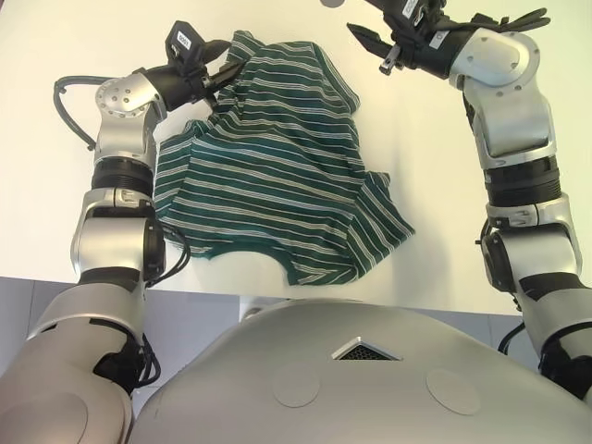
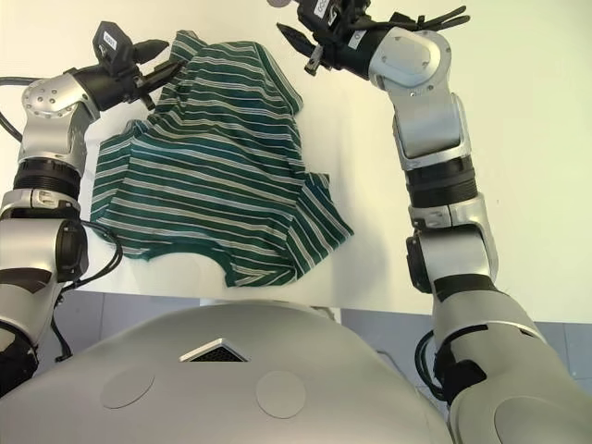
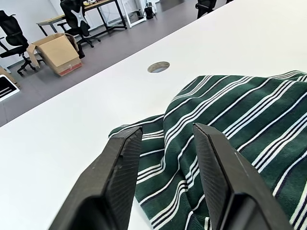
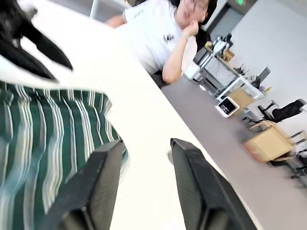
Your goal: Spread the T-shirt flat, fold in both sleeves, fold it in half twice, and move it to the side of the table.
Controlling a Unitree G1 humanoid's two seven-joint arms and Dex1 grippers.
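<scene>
White table (image 1: 444,185) bears rumpled T-shirt (image 1: 277,176); left end effector (image 3: 167,130) and right end effector (image 4: 147,143) both released.

Beyond the white desk (image 3: 72,124), which carries a round grey cable port (image 3: 158,66), an open brown cardboard box (image 3: 53,51) stands on the grey floor (image 3: 115,40) near two black wheeled office chairs (image 3: 10,26).
</scene>
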